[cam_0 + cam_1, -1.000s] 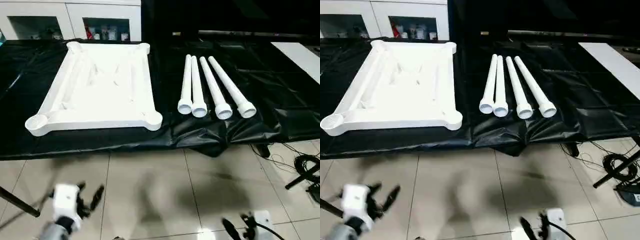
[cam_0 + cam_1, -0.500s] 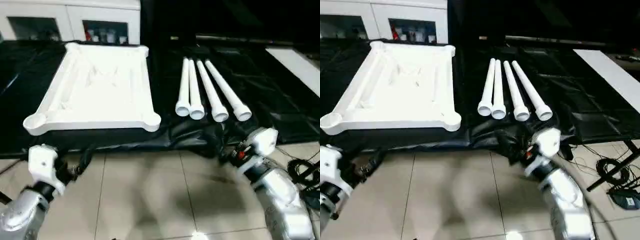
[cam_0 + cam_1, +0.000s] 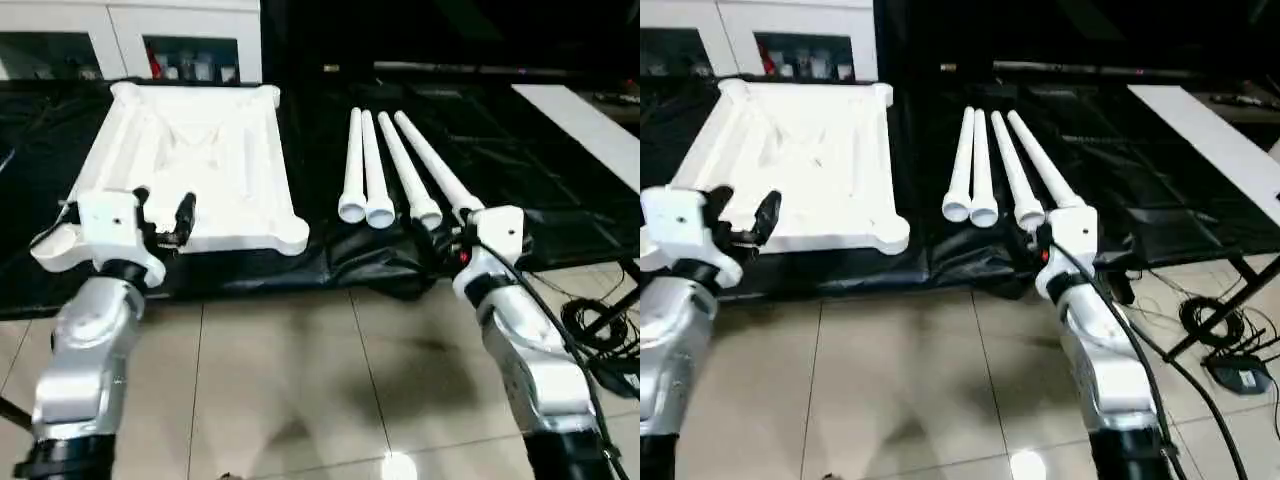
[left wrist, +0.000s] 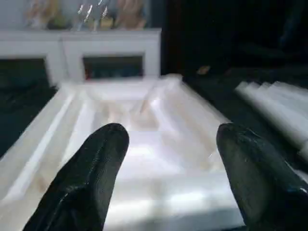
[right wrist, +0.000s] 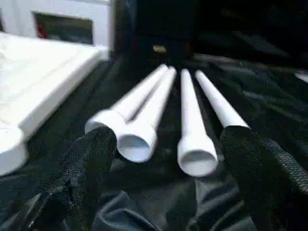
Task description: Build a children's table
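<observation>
The table top (image 3: 190,165) lies upside down on the black sheet (image 3: 560,190), ribbed underside up, with a round socket at each corner; it serves here as the landmark. Behind it stands a white cabinet (image 3: 130,40) with glass doors. The left arm reaches forward from the tiled floor (image 3: 300,380) side, its silver forearm angled up toward the top's near edge. The left gripper (image 3: 160,215) hangs at that near edge, close to the near left corner socket, its two black fingers (image 4: 91,178) spread apart with nothing between them. The left wrist view looks between those fingers straight down the length of the ribbed underside to the cabinet, detail the head views give only from above.

To the right of the table top, apart from it, four white tube legs (image 3: 385,175) lie side by side on the sheet, wide ends toward the robot. The right gripper (image 5: 168,159) is held at the legs' near ends, fingers spread wide and pinching nothing; in the head views the white wrist housing partly hides the fingers, while the right wrist view shows two open leg ends between them. Black cables (image 3: 600,330) trail on the floor farther right of the table top.
</observation>
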